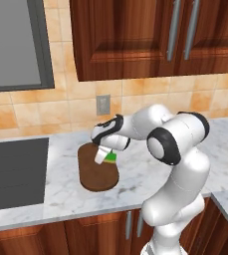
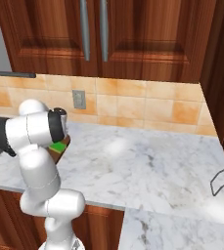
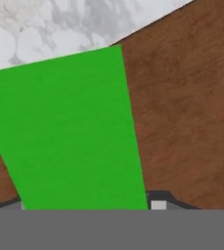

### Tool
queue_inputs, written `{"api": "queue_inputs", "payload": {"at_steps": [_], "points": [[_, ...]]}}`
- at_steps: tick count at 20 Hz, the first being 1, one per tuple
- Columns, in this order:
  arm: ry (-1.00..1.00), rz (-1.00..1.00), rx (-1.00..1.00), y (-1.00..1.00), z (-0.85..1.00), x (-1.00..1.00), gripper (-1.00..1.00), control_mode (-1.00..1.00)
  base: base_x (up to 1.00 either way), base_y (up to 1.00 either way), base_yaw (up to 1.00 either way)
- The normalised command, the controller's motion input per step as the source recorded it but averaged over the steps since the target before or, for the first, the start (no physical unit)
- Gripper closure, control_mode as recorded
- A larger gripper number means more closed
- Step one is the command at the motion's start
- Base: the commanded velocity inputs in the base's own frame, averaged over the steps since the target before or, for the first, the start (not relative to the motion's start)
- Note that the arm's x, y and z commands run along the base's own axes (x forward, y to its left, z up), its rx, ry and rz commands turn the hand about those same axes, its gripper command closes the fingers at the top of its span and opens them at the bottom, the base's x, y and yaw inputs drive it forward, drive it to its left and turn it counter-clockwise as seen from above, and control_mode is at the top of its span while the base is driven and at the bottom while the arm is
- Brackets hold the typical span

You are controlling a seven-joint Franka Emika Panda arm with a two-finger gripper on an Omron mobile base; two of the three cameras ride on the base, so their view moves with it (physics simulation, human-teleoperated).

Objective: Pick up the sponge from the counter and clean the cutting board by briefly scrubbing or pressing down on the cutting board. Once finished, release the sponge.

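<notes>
The sponge (image 3: 69, 132) sits between the tips of my end effector (image 1: 104, 156), its bright green top spread wide in the hand view, and I am gripping it over the cutting board (image 1: 96, 174). In the left base view the green block (image 1: 111, 158) peeks out just beside my white finger, low above the back part of the dark brown board, near its right edge; whether it presses on the wood or hangs just clear I cannot tell. The board lies flat on the marble table (image 1: 135, 174), a little to the right of the dark grey cooktop (image 1: 13, 172). In the right base view my arm hides most of the board (image 2: 62, 149), and a bit of green (image 2: 59, 146) shows beside my wrist. Behind, the tan tiled wall carries a grey outlet (image 1: 103, 104), with dark wood cabinets (image 1: 135, 35) above
</notes>
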Motion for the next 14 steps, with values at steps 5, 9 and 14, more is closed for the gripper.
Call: {"api": "queue_inputs", "payload": {"at_steps": [5,9,14], "points": [[0.07,0.00,0.05,0.26,-0.38,-1.00,1.00,-1.00,0.00,0.00,0.00],[0.13,0.00,0.07,0.23,-0.26,-1.00,1.00,-1.00,0.00,0.00,0.00],[0.26,-0.01,0.05,0.26,-0.17,-0.99,1.00,-1.00,0.00,0.00,0.00]]}}
